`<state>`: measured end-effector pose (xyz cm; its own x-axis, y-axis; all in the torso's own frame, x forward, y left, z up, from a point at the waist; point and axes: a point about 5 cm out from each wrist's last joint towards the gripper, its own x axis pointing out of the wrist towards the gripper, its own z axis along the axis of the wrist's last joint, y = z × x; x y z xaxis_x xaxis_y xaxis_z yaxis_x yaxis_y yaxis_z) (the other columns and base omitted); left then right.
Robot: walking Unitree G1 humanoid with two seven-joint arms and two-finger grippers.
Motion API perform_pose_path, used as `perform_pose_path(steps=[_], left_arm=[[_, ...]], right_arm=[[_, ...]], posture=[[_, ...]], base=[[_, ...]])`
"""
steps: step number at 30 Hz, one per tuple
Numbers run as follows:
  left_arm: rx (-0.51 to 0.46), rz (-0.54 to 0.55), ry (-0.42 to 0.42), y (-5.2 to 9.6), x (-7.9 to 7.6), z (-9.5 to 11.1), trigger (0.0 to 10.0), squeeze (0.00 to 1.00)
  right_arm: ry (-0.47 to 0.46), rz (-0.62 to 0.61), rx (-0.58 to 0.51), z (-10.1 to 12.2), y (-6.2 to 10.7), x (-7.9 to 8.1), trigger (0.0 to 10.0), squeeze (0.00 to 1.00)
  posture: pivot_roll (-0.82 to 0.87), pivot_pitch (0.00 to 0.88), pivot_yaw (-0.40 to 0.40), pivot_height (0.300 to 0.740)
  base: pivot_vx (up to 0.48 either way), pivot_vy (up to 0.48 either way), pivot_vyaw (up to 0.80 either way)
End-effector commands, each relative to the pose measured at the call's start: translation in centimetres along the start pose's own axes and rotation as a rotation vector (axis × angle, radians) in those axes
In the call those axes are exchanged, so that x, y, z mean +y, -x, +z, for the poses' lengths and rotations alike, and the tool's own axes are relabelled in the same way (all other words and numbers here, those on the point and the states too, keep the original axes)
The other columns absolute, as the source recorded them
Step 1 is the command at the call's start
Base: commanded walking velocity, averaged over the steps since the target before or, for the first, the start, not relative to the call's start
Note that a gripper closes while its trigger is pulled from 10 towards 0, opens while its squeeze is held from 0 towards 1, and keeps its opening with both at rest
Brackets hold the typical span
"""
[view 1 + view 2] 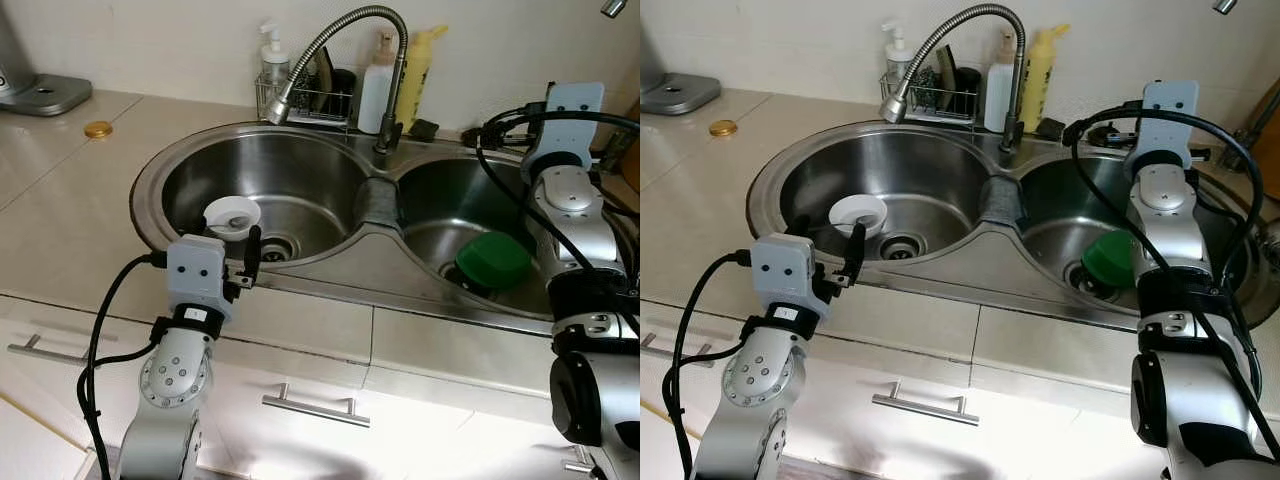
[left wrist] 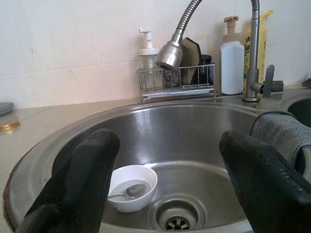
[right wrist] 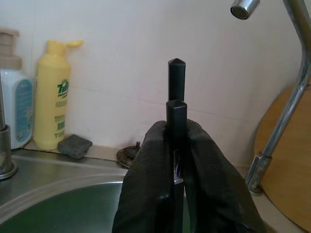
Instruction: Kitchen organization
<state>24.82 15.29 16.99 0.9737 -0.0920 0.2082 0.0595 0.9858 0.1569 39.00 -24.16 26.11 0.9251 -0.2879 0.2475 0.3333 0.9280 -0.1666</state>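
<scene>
My left pincer [image 2: 165, 189] is gaping over the bowl [image 2: 132, 187], while my right pincer [image 3: 177, 160] is gripping black sticks [image 3: 176, 92].

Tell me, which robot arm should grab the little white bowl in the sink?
Probably the left. The left gripper is open at the near rim of the left basin, pointing at the white bowl. The right gripper is shut on thin black sticks over the other basin, so it's busy.
</scene>
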Motion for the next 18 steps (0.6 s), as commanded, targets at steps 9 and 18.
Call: perform_pose_path(steps=[9,18], left_arm=[[0.021,-0.014,-0.006,0.2,-0.1,-0.3,10.0,0.00],[0.022,-0.012,-0.006,0.2,-0.2,-0.4,10.0,0.00]], right_arm=[[-0.013,-0.003,0.067,-1.4,0.5,0.3,10.0,0.00],[-0.014,0.002,0.075,-1.5,0.6,0.7,10.0,0.00]], posture=[[0.14,0.000,-0.060,0.740],[0.14,0.000,-0.062,0.740]], base=[[0.000,0.000,0.00],[0.000,0.000,0.00]])
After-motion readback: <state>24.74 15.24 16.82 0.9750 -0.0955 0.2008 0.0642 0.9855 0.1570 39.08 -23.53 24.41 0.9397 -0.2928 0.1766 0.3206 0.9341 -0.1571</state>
